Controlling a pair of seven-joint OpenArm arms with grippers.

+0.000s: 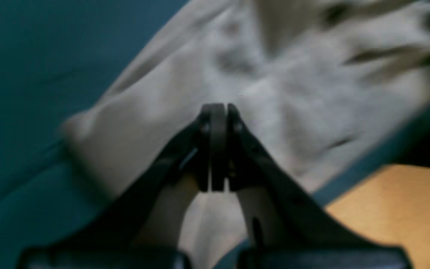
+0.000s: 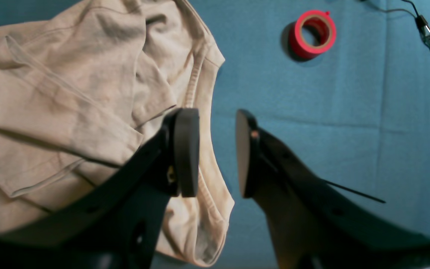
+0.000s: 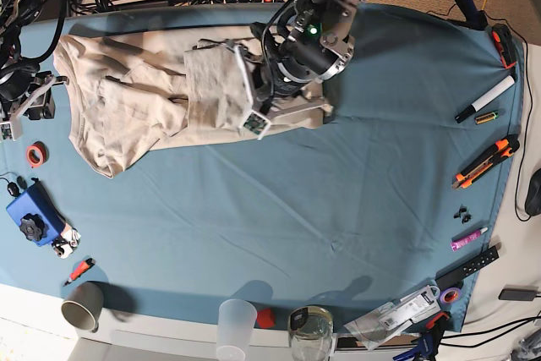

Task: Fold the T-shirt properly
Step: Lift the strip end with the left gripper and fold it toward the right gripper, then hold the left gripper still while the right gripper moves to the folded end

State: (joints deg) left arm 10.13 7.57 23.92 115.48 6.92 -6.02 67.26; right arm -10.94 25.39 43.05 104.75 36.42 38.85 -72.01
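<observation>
T-shirt (image 3: 144,99) crumpled on teal tablecloth (image 3: 279,200)

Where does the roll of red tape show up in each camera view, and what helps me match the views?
Left wrist: not in it.
Right wrist: red tape roll near the top, right of centre, on the teal cloth, apart from the T-shirt.
Base: red tape roll at the far left edge, just below the right arm.
Shared landmark: the T-shirt, also filling the left wrist view.

Left wrist view blurred throughout; T-shirt (image 1: 274,93) folds indistinct, cut by top edge. Base view: left arm covers part of T-shirt; left gripper (image 1: 218,112) tips hidden there. Neck label unreadable.
</observation>
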